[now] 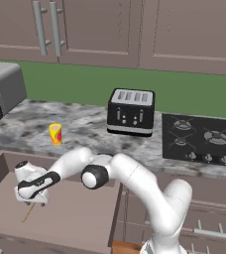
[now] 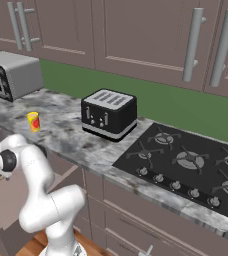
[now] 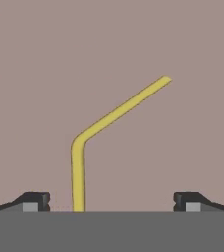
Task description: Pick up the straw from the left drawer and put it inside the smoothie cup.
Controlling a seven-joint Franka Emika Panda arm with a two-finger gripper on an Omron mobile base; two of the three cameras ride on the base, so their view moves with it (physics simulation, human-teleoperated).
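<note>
The left drawer [image 1: 80, 221] stands pulled out below the counter, its flat bottom [image 3: 112, 59] bare in the hand view. On that bottom lies the thin yellow straw [image 3: 84, 142], bent partway along; one end pokes out below the hand [image 1: 28, 212]. My gripper [image 3: 112, 202] hangs low over the straw, fingers wide apart and open, the straw's straight part between the tips nearer the left one. In the left base view the hand [image 1: 33, 191] sits inside the drawer's left half. The yellow smoothie cup [image 1: 55, 134] [image 2: 33, 121] with red markings stands upright on the counter behind the drawer.
A black and silver toaster [image 1: 131, 112] [image 2: 109, 114] stands on the marble counter right of the cup. A toaster oven [image 1: 1, 89] [image 2: 13, 75] sits at the far left. A black gas cooktop [image 2: 186, 162] fills the counter's right end. Wall cabinets hang above.
</note>
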